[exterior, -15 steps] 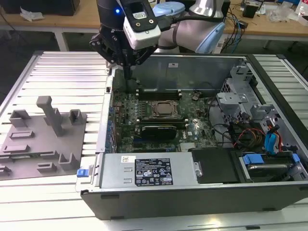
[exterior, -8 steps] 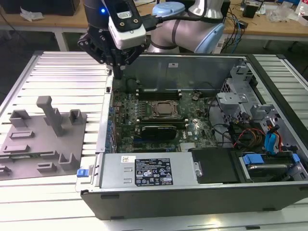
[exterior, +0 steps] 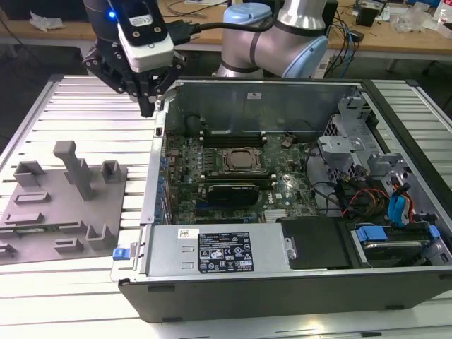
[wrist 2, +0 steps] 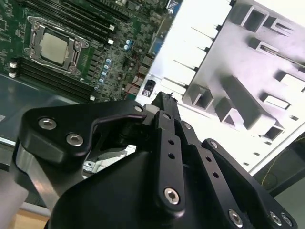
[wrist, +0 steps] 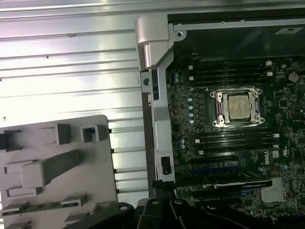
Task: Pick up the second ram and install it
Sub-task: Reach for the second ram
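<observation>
A ribbed metal table point(exterior: 70, 99) holds an open computer case point(exterior: 282, 296) and a grey plate point(exterior: 106, 205) in the exterior view, and the gripper point(exterior: 148, 106) hangs over the case's side wall nearest the plate. In the second wrist view its fingers point(wrist 2: 167, 143) look pressed together with nothing between them. In the first wrist view a thin green strip, which I think is the second ram point(wrist: 28, 208), lies in a slot of the plate, so a good grab needs fingers opened wide, set over the stick's middle, then a straight lift.

Open computer case point(exterior: 282, 300) beside grey fixture plate point(exterior: 106, 212)
</observation>
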You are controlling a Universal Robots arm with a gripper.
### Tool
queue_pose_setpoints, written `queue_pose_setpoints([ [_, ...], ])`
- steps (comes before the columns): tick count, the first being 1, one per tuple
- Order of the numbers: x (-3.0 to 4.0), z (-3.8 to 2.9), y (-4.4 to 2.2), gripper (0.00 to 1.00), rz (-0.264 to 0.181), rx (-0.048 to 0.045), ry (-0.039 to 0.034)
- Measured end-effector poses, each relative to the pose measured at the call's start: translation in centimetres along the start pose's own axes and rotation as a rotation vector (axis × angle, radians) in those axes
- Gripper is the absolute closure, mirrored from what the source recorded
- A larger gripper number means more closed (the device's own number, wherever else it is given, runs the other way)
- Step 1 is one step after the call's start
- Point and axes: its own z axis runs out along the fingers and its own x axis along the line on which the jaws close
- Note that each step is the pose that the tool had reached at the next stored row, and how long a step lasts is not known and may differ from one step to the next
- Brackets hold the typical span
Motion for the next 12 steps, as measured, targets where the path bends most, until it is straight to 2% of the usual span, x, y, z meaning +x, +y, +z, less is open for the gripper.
queue_pose_setpoints([
  [4, 0.77, -0.01, -0.06, 0.89, 0.0, -0.0001, -0.0001],
  [11, 3.91, -0.1, -0.29, 0.89, 0.0, 0.0, -0.0001],
  [12, 4.55, -0.11, -0.34, 0.89, 0.0, 0.0, -0.0001],
])
